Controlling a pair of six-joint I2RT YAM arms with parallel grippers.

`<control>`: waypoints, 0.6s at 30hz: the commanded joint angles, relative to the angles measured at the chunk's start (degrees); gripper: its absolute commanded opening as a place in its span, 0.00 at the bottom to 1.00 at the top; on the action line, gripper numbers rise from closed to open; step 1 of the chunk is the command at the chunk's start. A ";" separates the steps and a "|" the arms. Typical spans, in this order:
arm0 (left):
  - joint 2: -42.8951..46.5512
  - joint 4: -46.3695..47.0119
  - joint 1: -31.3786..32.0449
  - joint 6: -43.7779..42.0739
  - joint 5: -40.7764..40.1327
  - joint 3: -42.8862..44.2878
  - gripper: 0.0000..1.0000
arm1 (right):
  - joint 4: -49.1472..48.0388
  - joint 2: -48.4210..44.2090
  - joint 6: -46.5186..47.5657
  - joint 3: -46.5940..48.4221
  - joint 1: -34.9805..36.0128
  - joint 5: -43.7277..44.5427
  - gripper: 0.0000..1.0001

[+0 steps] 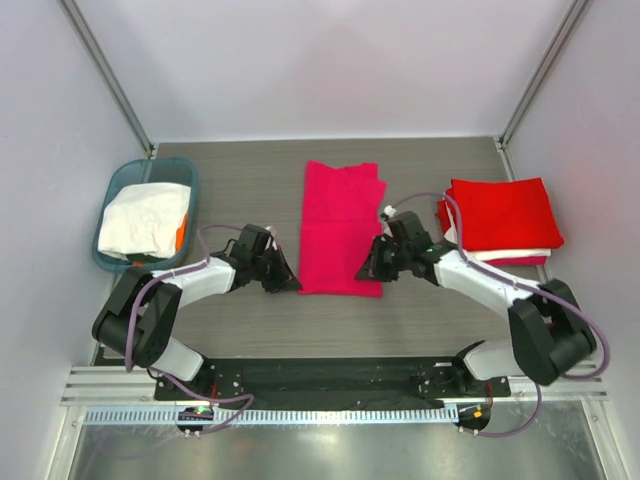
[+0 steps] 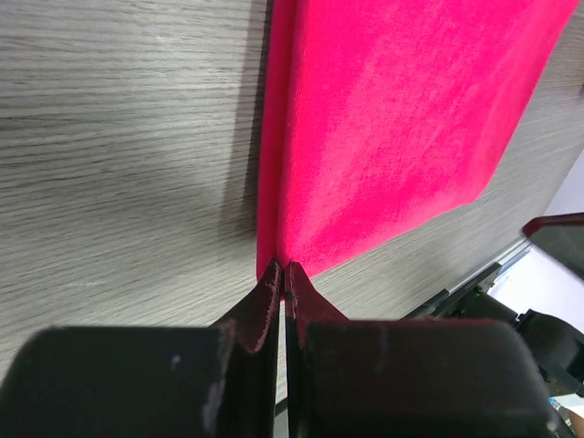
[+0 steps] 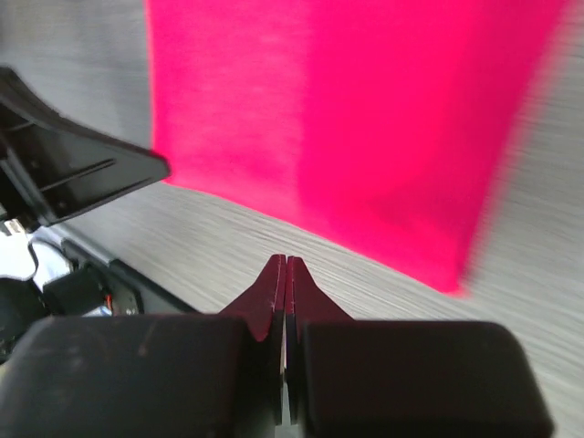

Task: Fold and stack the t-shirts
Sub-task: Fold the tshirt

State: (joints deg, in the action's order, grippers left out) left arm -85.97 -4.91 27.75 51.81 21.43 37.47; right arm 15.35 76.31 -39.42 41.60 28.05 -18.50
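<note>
- pink t-shirt [image 1: 342,228]: folded into a long narrow strip. It lies flat on the surface [image 1: 240,185] midway between the two arms, long side running away from the bases.
- In the left wrist view, the strip's left side is a doubled fold edge with a thin shadow on the wood beside it.
- left fingers [image 2: 274,278]: pressed together, tips low at the strip's near left corner, right against the fold edge. The view is too tight to say whether any cloth is pinched between them.
- right fingers [image 3: 276,274]: pressed together, holding nothing. They sit over the cloth, near the strip's near right corner. This wrist view is smeared.
- red t-shirts [image 1: 505,212]: neat folded stack at the right side of the surface, beside the right arm's forearm and apart from the pink strip.
- teal basket [image 1: 112,190]: far left on the surface, holding a crumpled white cloth [image 1: 145,222] with a bit of orange at its right side.
</note>
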 commanded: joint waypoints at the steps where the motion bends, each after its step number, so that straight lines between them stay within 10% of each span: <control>1: 1.42 -1.24 0.29 -1.27 0.37 -0.56 0.00 | -5.15 5.85 -4.00 5.85 5.95 1.44 0.01; 18: 2.83 -1.42 0.47 -1.80 -1.39 -5.13 0.00 | -5.95 12.64 -4.53 -0.18 7.99 6.90 0.01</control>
State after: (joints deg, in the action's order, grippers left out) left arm -84.58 -5.15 28.05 51.59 20.97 33.47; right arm 8.47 93.21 -44.95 45.41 37.17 -14.28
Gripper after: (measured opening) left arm 0.006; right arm 0.023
